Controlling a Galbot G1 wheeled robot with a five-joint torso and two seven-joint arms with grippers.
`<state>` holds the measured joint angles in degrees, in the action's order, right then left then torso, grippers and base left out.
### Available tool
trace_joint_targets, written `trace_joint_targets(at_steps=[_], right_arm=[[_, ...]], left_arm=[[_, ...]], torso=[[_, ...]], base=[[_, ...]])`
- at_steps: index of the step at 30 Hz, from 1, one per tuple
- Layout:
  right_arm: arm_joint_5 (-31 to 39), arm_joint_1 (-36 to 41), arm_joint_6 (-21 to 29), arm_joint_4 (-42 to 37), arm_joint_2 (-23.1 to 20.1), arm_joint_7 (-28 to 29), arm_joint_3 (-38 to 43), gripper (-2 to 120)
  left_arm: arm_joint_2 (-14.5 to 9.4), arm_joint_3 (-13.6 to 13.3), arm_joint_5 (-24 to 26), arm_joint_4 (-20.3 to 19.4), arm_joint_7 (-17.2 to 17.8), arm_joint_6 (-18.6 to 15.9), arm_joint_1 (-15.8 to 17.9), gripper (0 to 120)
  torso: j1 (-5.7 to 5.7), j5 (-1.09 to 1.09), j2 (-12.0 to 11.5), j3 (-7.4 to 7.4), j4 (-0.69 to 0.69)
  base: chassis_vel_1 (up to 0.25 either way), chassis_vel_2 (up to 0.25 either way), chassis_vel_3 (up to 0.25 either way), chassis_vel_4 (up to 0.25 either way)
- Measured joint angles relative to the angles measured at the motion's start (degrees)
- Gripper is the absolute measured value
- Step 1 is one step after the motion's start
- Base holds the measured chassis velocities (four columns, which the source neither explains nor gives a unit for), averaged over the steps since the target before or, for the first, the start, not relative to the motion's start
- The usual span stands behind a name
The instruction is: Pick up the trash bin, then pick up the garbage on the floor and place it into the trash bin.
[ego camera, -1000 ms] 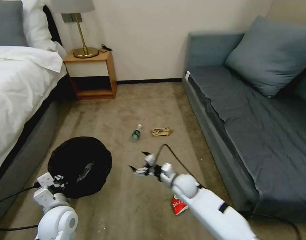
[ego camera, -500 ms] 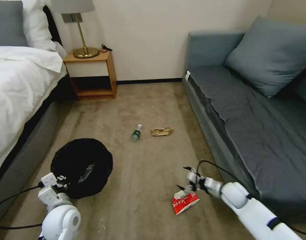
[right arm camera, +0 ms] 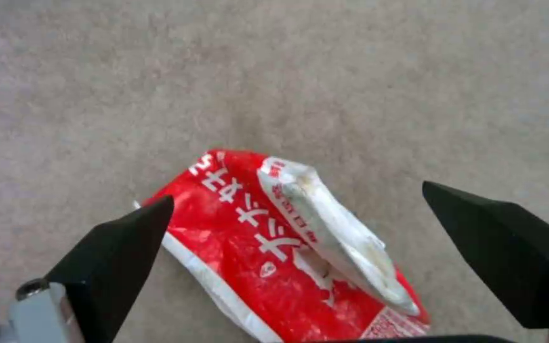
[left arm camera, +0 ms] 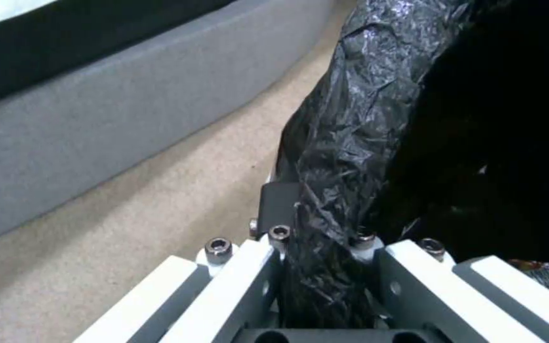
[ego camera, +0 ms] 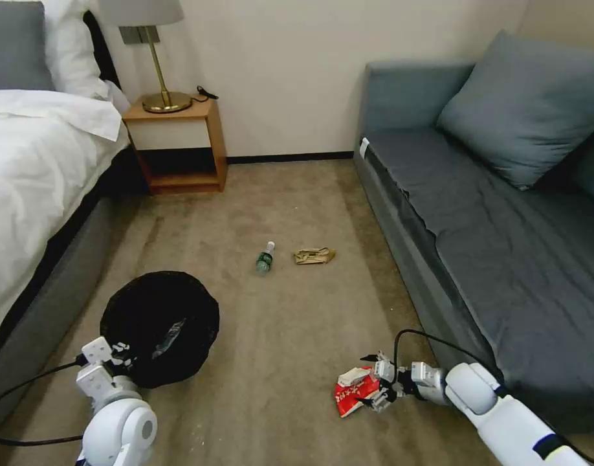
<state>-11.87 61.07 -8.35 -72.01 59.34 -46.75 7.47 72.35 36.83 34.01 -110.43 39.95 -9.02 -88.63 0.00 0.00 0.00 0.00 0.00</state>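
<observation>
Wrapper: our right gripper (ego camera: 376, 382) sits low over the carpet (ego camera: 284, 362), just off the sofa's (ego camera: 478, 259) front edge, jaws spread wide on either side of the red-and-white wrapper (ego camera: 354, 391); in the right wrist view its black fingertips (right arm camera: 122, 243) flank the wrapper (right arm camera: 287, 252) without touching it.
Writing: white characters run along the wrapper's red face with smaller red print on its white flap; we cannot read either.
Bin: our left gripper (ego camera: 119, 353) is pinched onto the rim of the trash bin (ego camera: 160, 327), near the bed's (ego camera: 32, 194) side edge; in the left wrist view the black bag liner (left arm camera: 344, 157) is clamped between our white fingers (left arm camera: 249, 281).
Inside the bin: a crinkled wrapper lies at the bottom, too dark to tell more.
Bottle: the small clear bottle (ego camera: 265, 257), green label and white cap, lies on its side mid-carpet, well apart from both grippers; its label is too small to read.
Paper bag: the tan paper bag (ego camera: 314, 255) lies crumpled just beside the bottle, toward the sofa.
Far corner: a wooden nightstand (ego camera: 177, 142) with a brass lamp (ego camera: 158, 58) stands against the wall.
</observation>
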Motion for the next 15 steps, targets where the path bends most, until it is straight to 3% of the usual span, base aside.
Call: trace_joint_targets(at_steps=[9, 11, 14, 15], right_arm=[[-6.46, -3.17, -2.56, 8.79, 4.04, 1.14, 0.0, 99], [-6.64, -4.35, -3.02, 11.63, 4.99, 0.05, 0.35, 88], [-6.62, -4.94, -3.34, 12.84, 5.27, -0.56, 0.48, 81], [-6.59, -5.29, -3.64, 13.5, 5.31, -0.8, 0.48, 73]], left_arm=[[0.35, 0.19, -0.55, -0.45, -0.03, 0.32, -0.7, 1], [0.51, 0.27, -0.64, -0.61, -0.07, 0.41, -0.86, 1], [0.61, 0.34, -0.72, -0.62, -0.1, 0.52, -0.95, 1], [0.67, 0.36, -0.82, -0.62, -0.12, 0.61, -0.97, 1]], torso=[[0.0, 0.0, 0.0, 0.0, -0.01], [0.0, 0.0, 0.0, 0.0, 0.0], [0.0, 0.0, 0.0, 0.0, 0.0], [0.0, -0.01, 0.0, 0.0, 0.0]], base=[[0.0, 0.0, 0.0, 0.0], [0.0, 0.0, 0.0, 0.0], [0.0, 0.0, 0.0, 0.0], [0.0, 0.0, 0.0, 0.0]])
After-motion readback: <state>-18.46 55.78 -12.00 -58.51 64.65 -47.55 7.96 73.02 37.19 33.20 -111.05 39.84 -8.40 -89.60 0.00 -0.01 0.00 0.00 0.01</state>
